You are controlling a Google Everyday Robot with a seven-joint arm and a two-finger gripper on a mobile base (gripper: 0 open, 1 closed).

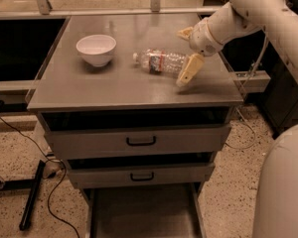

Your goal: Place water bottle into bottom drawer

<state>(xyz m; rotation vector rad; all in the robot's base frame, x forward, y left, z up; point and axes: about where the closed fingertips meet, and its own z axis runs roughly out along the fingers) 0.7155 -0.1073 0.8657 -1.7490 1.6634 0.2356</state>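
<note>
Water bottle [161, 62] lies on its side on your counter [114, 90], cap toward the white bowl [96, 48], with your hand [182, 58] spread wide astride its base end, grasping nothing yet, and the bottom drawer [139, 214] standing open below to receive it.

There is only one camera. It stands in front of the cabinet [114, 86], higher than its top, and looks forward and steeply down. It is quite near: the grey top fills the upper half, the two upper drawers [188, 139] lie below it, and the bottom drawer [139, 214] is cut by the lower edge. The gripper [182, 58] enters from the upper right, fingers apart, over the right part of the top.
</note>
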